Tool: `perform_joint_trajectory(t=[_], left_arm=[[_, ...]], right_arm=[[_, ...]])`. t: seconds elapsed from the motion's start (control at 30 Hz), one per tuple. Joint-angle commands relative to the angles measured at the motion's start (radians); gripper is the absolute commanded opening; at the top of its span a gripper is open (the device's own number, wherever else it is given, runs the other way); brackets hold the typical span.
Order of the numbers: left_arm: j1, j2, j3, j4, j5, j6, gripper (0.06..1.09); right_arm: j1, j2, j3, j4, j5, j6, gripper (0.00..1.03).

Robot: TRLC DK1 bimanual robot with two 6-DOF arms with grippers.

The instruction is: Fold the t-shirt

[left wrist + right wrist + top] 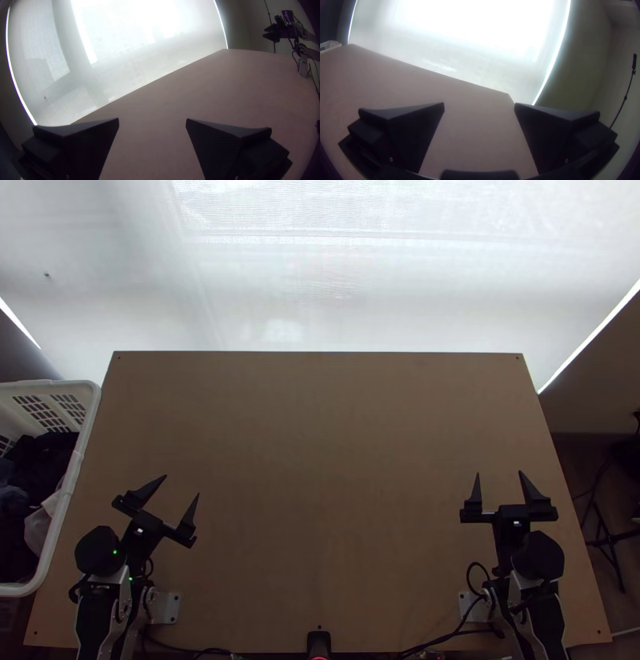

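Left hand (182, 485), right hand (499, 473) spread above wooden table (320, 460); white basket (70, 480) alongside, dark cloth (40, 460) inside; pale blind (320, 276) beyond.

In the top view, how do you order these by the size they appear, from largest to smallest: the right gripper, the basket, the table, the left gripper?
1. Table
2. Basket, partly cut off by the view's edge
3. Left gripper and right gripper: too alike to rank

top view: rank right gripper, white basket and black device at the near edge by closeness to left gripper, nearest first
1. White basket: at left, beside the table
2. Black device: middle of the near edge
3. Right gripper: over the table's right side
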Motion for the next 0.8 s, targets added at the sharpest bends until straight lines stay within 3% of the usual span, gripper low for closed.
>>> perform_joint_trajectory(t=[0.0, 0.13, 0.23, 0.47, 0.57, 0.63, 0.7, 0.77], left_arm=[[-0.049, 0.000, 0.001, -0.002, 0.023, -0.010, 1.04], [-0.019, 0.000, 0.001, 0.004, 0.002, -0.007, 1.04], [-0.022, 0.000, 0.001, 0.063, -0.135, -0.108, 1.04], [-0.029, 0.000, -0.001, 0.057, -0.242, -0.141, 1.04], [-0.029, -0.003, -0.001, 0.058, -0.244, -0.144, 1.04], [-0.085, -0.003, 0.011, 0.083, -0.244, -0.073, 1.04], [-0.178, -0.003, 0.016, 0.086, -0.247, 0.013, 1.04], [-0.215, 0.000, 0.025, 0.115, -0.299, 0.000, 1.04]], right_arm=[[0.007, 0.000, 0.000, 0.000, 0.000, 0.001, 0.98], [0.032, 0.000, 0.000, 0.003, -0.006, 0.000, 0.98], [-0.016, 0.009, 0.000, 0.018, -0.004, -0.022, 0.98], [-0.180, 0.254, 0.000, 0.012, -0.004, -0.262, 0.98], [-0.309, 0.268, 0.000, -0.006, -0.037, -0.233, 0.98], [-0.364, 0.236, 0.000, -0.024, -0.057, -0.221, 0.98], [-0.364, 0.175, 0.000, -0.038, -0.106, -0.223, 0.98], [-0.289, 0.107, 0.000, -0.001, -0.112, -0.232, 0.98]])
